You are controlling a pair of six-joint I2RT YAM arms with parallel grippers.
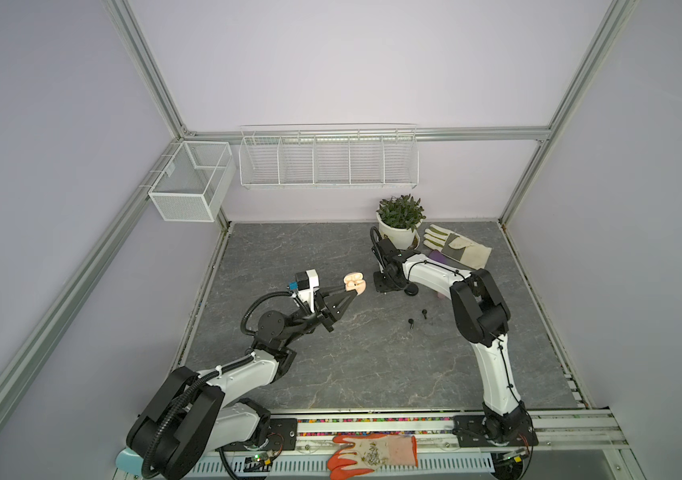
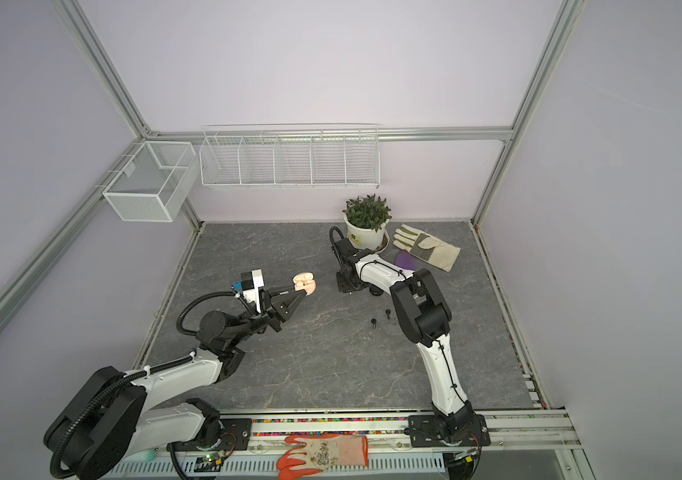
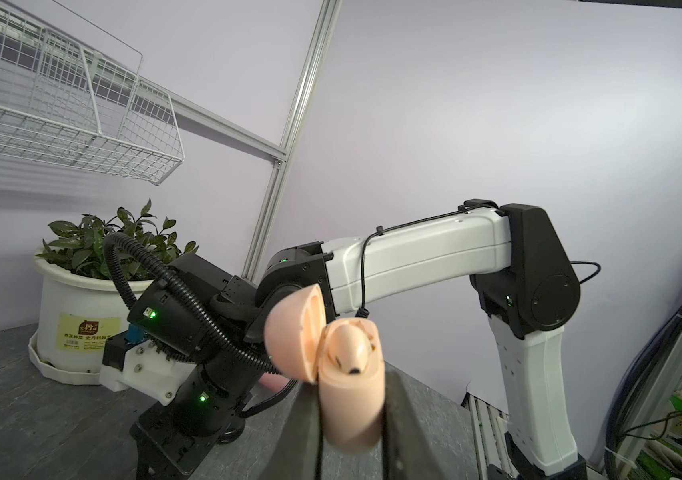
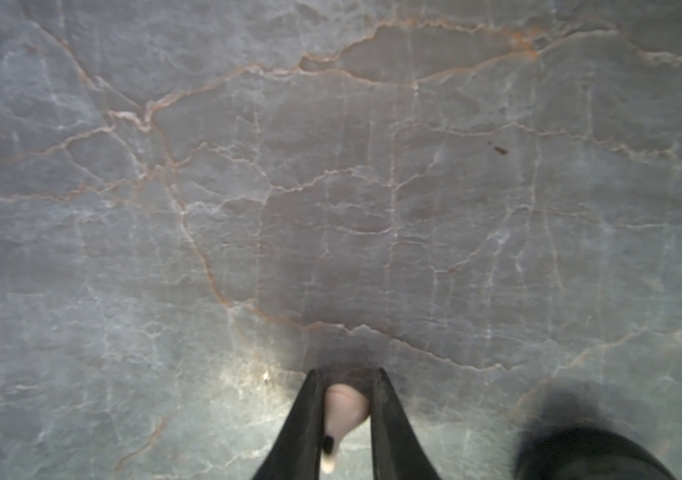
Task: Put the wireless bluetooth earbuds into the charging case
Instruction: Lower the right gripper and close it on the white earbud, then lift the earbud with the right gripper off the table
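My left gripper (image 1: 353, 292) (image 2: 303, 292) (image 3: 349, 384) is shut on a peach charging case (image 1: 354, 284) (image 2: 304, 282) (image 3: 352, 411), held above the table with its lid (image 3: 294, 332) swung open. One peach earbud (image 3: 347, 349) sits in the case. My right gripper (image 4: 345, 374) points down at the table, with its fingertips hidden under the wrist in both top views. It is shut on a peach earbud (image 4: 343, 409) whose stem points back toward the camera. Two black earbuds (image 1: 424, 312) (image 1: 410, 323) (image 2: 388, 313) (image 2: 373, 322) lie loose on the table near the right arm.
A black round case (image 1: 411, 291) (image 4: 580, 453) lies beside the right gripper. A potted plant (image 1: 399, 220), a work glove (image 1: 455, 247) and a purple object (image 2: 405, 259) sit at the back right. Wire baskets (image 1: 327, 160) hang on the wall. An orange glove (image 1: 372, 455) lies on the front rail.
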